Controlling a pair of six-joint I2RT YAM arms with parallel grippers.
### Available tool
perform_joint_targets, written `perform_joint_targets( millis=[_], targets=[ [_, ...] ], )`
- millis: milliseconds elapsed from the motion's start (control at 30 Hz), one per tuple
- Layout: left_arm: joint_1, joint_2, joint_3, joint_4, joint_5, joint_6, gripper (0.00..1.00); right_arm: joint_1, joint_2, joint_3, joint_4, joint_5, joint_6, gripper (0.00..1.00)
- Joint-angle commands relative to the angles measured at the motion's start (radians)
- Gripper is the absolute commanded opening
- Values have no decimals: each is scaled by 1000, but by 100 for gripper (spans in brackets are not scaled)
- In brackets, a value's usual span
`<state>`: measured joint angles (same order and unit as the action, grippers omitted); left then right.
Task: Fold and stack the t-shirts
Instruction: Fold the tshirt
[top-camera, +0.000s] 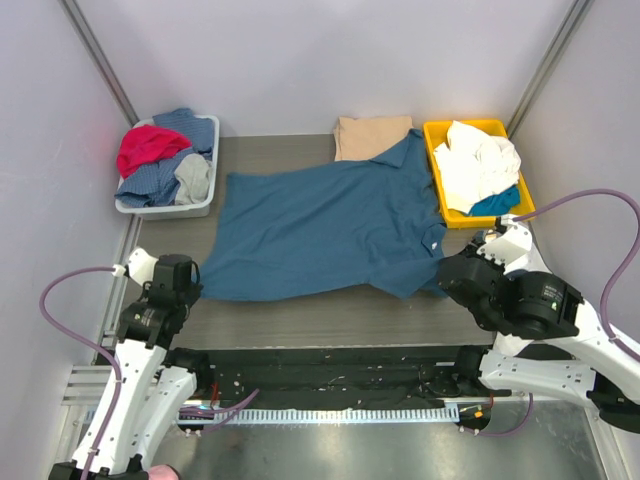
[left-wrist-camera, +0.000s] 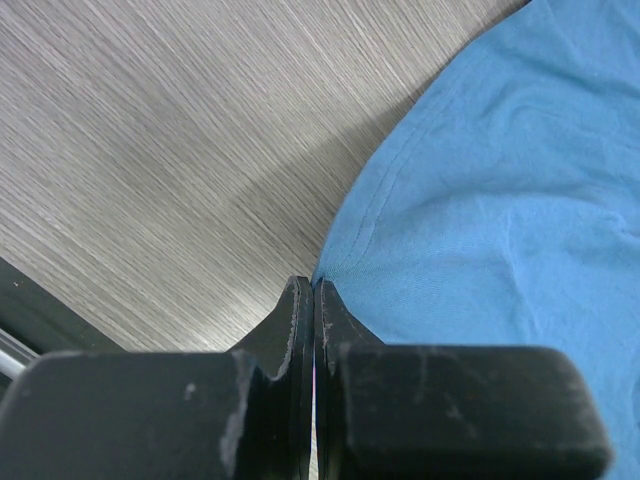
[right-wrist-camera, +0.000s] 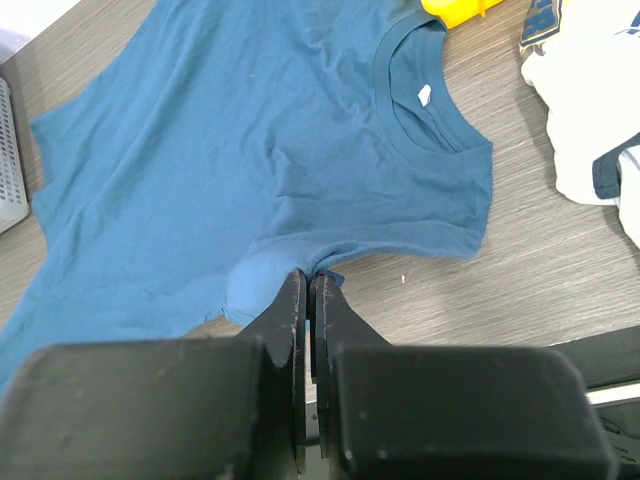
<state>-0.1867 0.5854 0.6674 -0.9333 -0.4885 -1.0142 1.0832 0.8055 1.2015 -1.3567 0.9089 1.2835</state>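
Teal-blue t-shirt (top-camera: 320, 230) lies spread flat on the grey table (top-camera: 330, 322); the left tool (left-wrist-camera: 315, 288) pinches its hem, the right tool (right-wrist-camera: 307, 278) pinches its near edge.

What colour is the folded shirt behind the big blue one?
The folded shirt is tan-beige, clearest in the top external view.

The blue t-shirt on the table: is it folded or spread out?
Spread out. The blue t-shirt lies open and wide across the table, its collar showing, wrinkled but not folded into a rectangle.

Matt teal cloth shirt (top-camera: 320, 235), wood-grain table (top-camera: 330, 320)
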Motion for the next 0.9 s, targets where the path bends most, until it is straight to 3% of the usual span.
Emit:
perform_joint_targets(
  millis=[0, 367, 633, 867],
  targets=[
    [7, 19, 8, 37, -10, 8, 0, -3, 11, 43, -151, 27, -18, 1],
    [7, 60, -12, 96, 2, 37, 0, -6, 101, 167, -148, 110, -107, 1],
    [7, 120, 3, 169, -24, 65, 0, -29, 167, 147, -139, 145, -130, 1],
    [19, 241, 46, 275, -70, 104, 0, -202, 181, 35, 110, 35, -381, 1]
  ],
)
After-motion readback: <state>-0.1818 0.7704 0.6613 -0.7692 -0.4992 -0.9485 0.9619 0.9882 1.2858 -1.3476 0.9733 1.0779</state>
